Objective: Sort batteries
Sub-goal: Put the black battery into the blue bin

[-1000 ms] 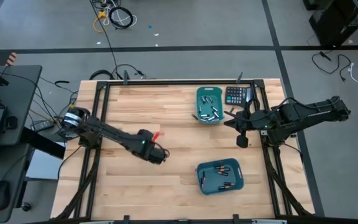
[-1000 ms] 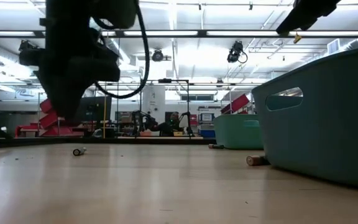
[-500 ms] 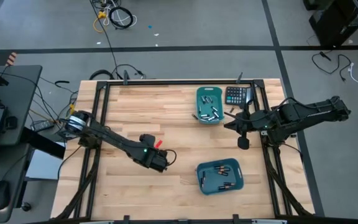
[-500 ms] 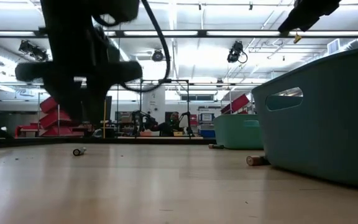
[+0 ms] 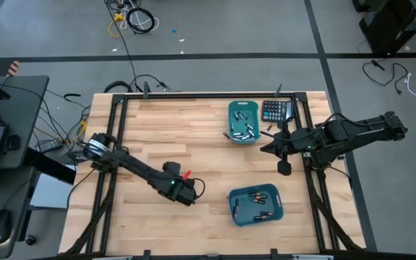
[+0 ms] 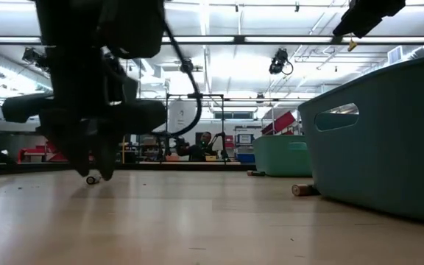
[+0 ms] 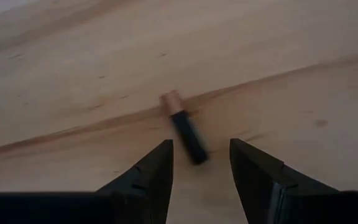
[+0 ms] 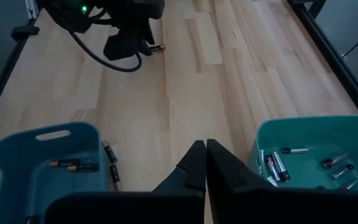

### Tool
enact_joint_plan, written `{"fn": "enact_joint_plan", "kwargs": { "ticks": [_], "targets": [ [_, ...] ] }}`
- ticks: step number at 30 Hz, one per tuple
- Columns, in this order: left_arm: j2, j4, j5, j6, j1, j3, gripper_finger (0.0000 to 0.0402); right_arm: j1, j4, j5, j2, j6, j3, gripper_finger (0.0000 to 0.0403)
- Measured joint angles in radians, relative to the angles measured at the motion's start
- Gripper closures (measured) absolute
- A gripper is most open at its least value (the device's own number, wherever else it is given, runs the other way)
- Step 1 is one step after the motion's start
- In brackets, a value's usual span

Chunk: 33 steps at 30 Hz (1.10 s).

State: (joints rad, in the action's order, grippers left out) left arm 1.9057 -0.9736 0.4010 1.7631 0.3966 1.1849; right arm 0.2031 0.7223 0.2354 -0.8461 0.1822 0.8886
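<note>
The left end effector (image 7: 199,177) hangs low over the worktop (image 5: 157,130), fingers (image 7: 154,171) spread and empty. A loose battery (image 7: 185,129) lies flat just ahead, its near end reaching between the fingertips, its long axis running roughly forward between them, slightly skewed. The right end effector (image 8: 201,163), shut, waits near the bins, well apart.

The desk (image 5: 193,123) is a light wooden plank surface bordered by a black metal frame (image 5: 114,144). Two teal bins rest directly on it: the far bin (image 5: 243,122) near the back edge and the near bin (image 5: 256,204) toward the front, both on the right half. A black calculator (image 5: 274,110) lies just beside the far bin. A loose dark battery with a copper-coloured end (image 7: 185,127) lies on the bare wood. Another battery (image 6: 303,190) lies against the near bin's wall.
</note>
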Motion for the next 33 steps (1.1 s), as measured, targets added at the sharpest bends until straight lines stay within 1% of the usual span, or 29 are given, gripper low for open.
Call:
{"fn": "enact_joint_plan", "kwargs": {
  "ticks": [2,6,11,15,21,22,27,30,33],
  "targets": [
    [0.000,0.010,-0.001,0.008,0.003,-0.024,0.0243,0.000,0.000,-0.003,0.000,-0.001,0.000,0.0402],
    [-0.008,0.090,0.019,0.032,0.009,-0.076,0.0243,0.000,0.000,-0.005,0.000,-0.002,0.000,0.0402],
    [-0.006,0.097,0.023,0.032,0.009,-0.087,0.0250,0.000,0.000,-0.021,0.000,-0.002,-0.001,0.0402],
    [-0.005,0.096,0.020,0.031,0.009,-0.087,0.0288,0.000,0.001,-0.022,0.000,-0.002,-0.001,0.0402],
    [-0.004,0.095,0.027,0.026,0.014,-0.087,0.0381,0.000,0.001,-0.022,0.000,-0.002,-0.001,0.0402],
    [-0.004,0.093,0.032,0.026,0.017,-0.088,0.0388,0.000,0.001,-0.022,0.000,-0.002,-0.001,0.0402],
    [-0.002,0.088,0.054,0.025,0.032,-0.086,0.0389,0.000,0.001,-0.022,0.000,-0.002,-0.001,0.0402],
    [-0.001,0.069,0.091,0.025,0.051,-0.068,0.0390,0.000,0.001,-0.022,0.000,-0.002,-0.001,0.0402],
    [-0.001,0.004,0.102,0.025,0.061,-0.029,0.0391,0.000,0.001,-0.022,0.000,-0.002,-0.001,0.0402]
  ]
}}
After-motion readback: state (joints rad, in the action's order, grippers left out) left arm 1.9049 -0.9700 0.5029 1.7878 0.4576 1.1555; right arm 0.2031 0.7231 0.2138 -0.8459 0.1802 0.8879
